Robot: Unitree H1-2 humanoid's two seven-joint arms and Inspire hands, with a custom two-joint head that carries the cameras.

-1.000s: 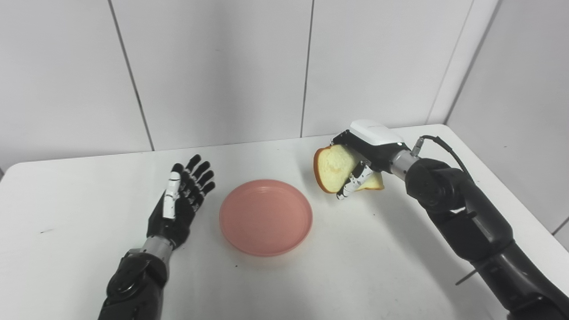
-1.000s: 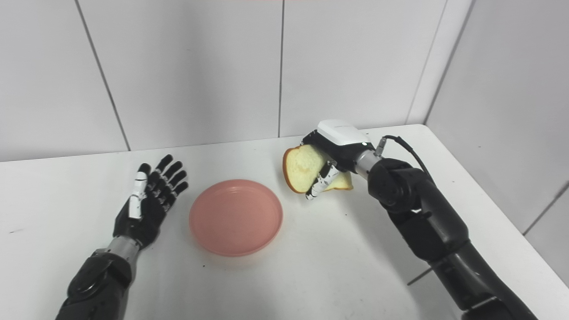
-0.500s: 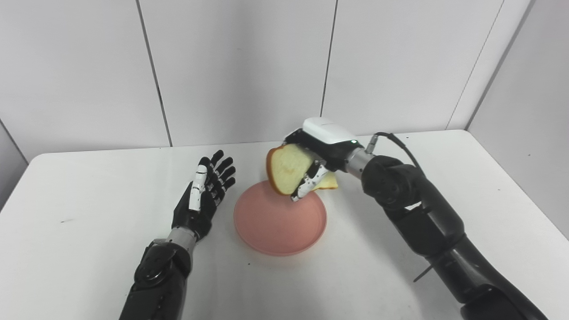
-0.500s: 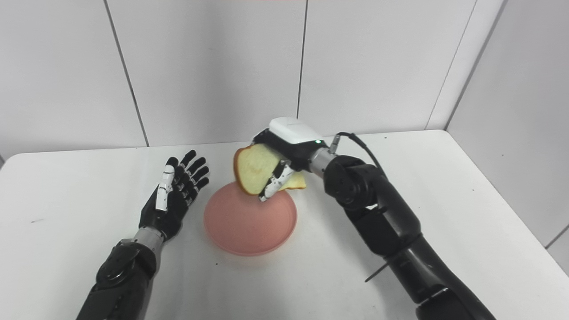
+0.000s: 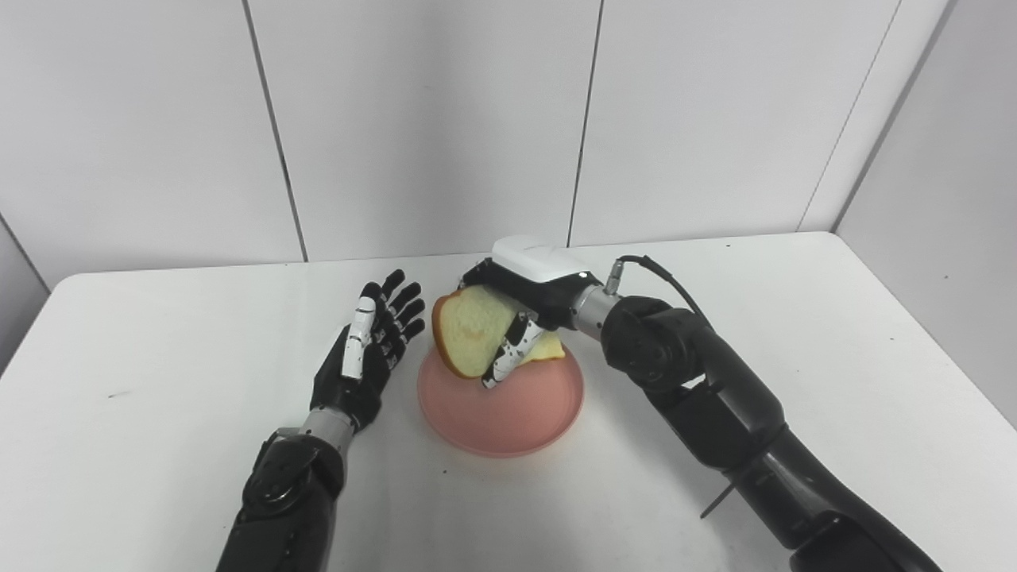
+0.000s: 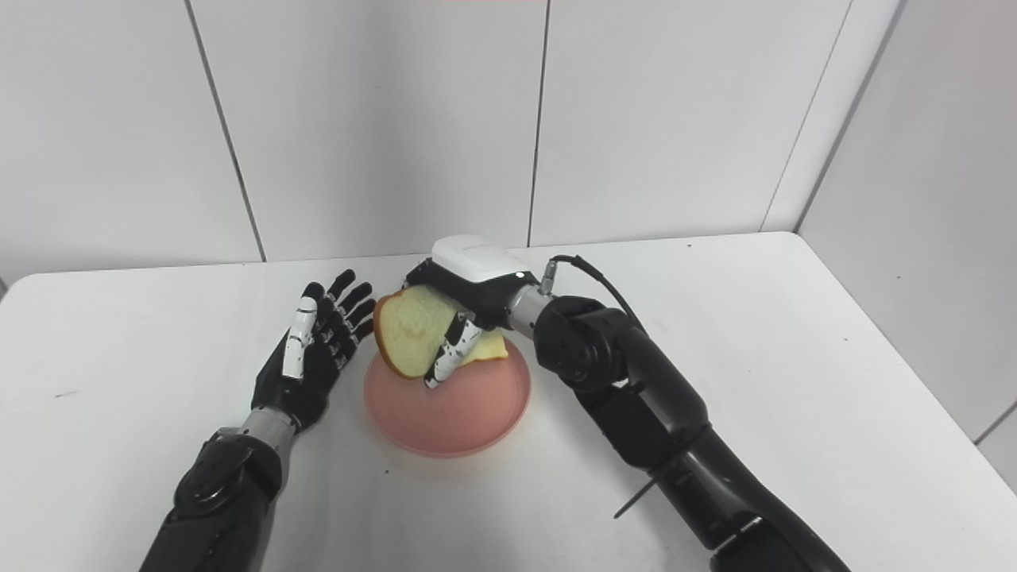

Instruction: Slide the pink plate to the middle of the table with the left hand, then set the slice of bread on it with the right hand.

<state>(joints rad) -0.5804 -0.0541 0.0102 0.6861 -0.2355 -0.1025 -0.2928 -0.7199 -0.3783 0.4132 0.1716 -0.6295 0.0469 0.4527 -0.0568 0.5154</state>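
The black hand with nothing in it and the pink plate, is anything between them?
Nothing: bare white table between left hand and pink plate, clearest in the left eye view.

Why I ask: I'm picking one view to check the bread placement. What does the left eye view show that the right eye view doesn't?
Only the left eye view: a narrow gap of table between the left hand's fingers and the slice of bread.
Only the right eye view: those fingers look nearly against the crust, and a wall seam shows at lower right.
Both: the right hand holds the slice tilted over the pink plate. The left hand lies open beside the plate.
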